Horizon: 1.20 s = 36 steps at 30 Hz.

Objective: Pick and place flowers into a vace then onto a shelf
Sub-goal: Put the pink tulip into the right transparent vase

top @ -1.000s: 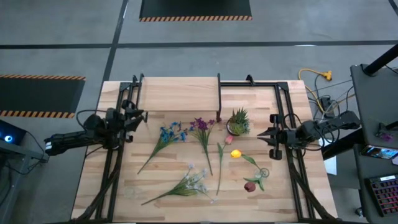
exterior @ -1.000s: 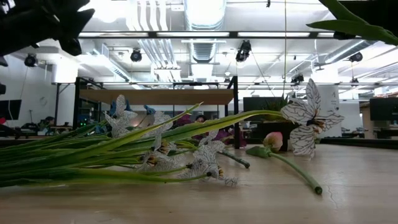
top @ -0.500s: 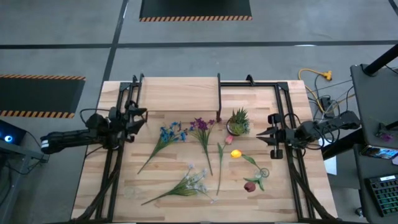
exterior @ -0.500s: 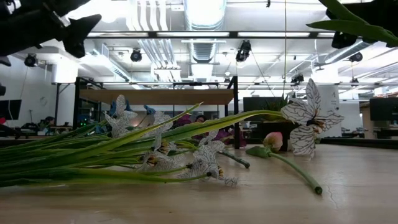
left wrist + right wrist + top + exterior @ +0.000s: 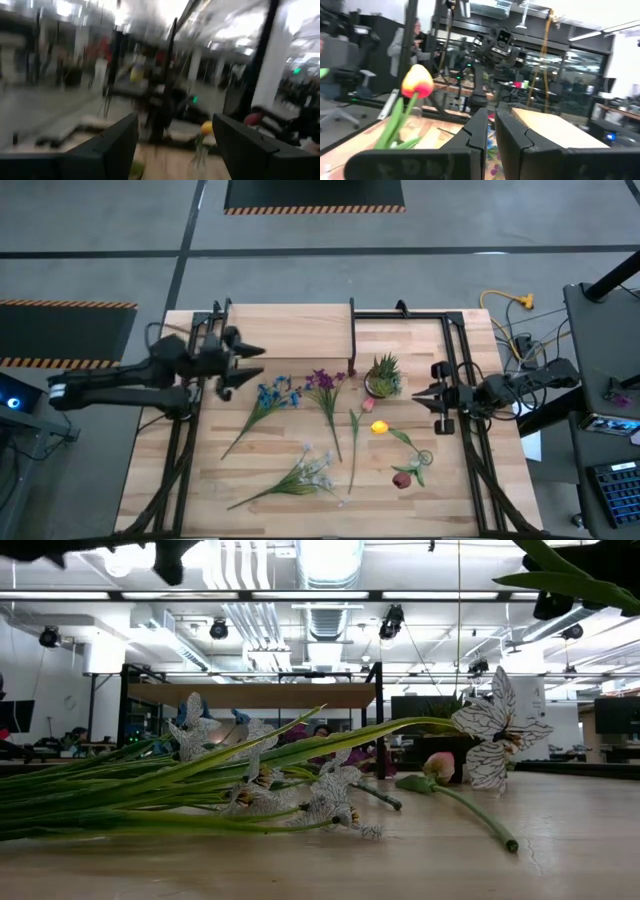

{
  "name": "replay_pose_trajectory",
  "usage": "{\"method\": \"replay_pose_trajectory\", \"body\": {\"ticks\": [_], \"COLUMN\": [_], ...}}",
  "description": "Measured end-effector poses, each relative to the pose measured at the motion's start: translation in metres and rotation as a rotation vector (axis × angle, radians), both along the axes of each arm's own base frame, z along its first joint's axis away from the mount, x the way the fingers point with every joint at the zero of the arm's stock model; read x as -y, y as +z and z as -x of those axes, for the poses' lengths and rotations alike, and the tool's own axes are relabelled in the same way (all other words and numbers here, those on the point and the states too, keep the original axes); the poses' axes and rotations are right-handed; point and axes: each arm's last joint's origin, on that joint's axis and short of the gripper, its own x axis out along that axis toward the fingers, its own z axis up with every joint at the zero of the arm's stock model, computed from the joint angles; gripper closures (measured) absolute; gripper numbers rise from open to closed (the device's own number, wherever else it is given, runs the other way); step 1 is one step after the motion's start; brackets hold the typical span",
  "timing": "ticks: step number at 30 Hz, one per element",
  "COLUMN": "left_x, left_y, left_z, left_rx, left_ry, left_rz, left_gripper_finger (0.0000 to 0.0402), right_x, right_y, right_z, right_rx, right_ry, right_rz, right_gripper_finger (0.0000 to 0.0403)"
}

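Several flowers lie loose on the tabletop: a blue one (image 5: 270,393), a purple one (image 5: 322,381), a white one (image 5: 308,472), a yellow tulip (image 5: 379,426) and a red one (image 5: 402,478). The shelf (image 5: 290,332) stands at the far middle on black legs. I can make out a clear glass vase by the yellow tulip's stem. My left gripper (image 5: 246,367) hangs open above the table, just left of the blue bloom, with nothing between its fingers (image 5: 112,147). My right gripper (image 5: 420,395) is shut and empty, right of the potted plant.
A spiky green potted plant (image 5: 383,375) stands right of the shelf. Black frame rails (image 5: 462,380) run along both sides of the table. A yellow cable (image 5: 505,302) lies off the far right corner. People sit in the room beyond (image 5: 410,42).
My left gripper has risen and swung out toward the table's right, toward the blue flower, leaving the low view's top edge. Its fingers have opened wider. The flowers have not moved.
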Motion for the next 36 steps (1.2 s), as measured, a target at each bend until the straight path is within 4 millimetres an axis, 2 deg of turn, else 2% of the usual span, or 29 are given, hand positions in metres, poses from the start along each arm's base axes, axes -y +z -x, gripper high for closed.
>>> {"method": "replay_pose_trajectory", "body": {"ticks": [8,13,16,21,26,36], "left_x": [-0.002,0.001,0.007,0.02,0.03,0.055], "left_y": [0.023,0.016,0.014,-0.003,-0.021,-0.037], "left_z": [-0.047,-0.08,-0.101,-0.135,-0.156,-0.179], "left_rx": [-0.28,-0.487,-0.542,-0.652,-0.772,-0.776], "left_ry": [0.127,0.135,0.114,0.089,0.107,0.231], "left_rz": [0.14,0.235,0.252,0.281,0.343,0.434], "left_gripper_finger": [0.0162,0.0162,0.0162,0.0162,0.0162,0.0162], "right_x": [0.004,0.004,0.004,0.006,0.009,0.011], "right_y": [-0.002,-0.001,0.001,0.0,0.001,0.01], "right_z": [0.0,0.0,0.0,0.001,0.001,0.005], "right_rx": [-0.025,-0.018,-0.004,-0.009,-0.016,0.047], "right_ry": [-0.129,-0.157,-0.161,-0.206,-0.316,-0.403], "right_rz": [-0.011,0.007,0.018,0.017,0.046,0.149], "right_gripper_finger": [0.0376,0.0376,0.0376,0.0376,0.0376,0.0376]}}
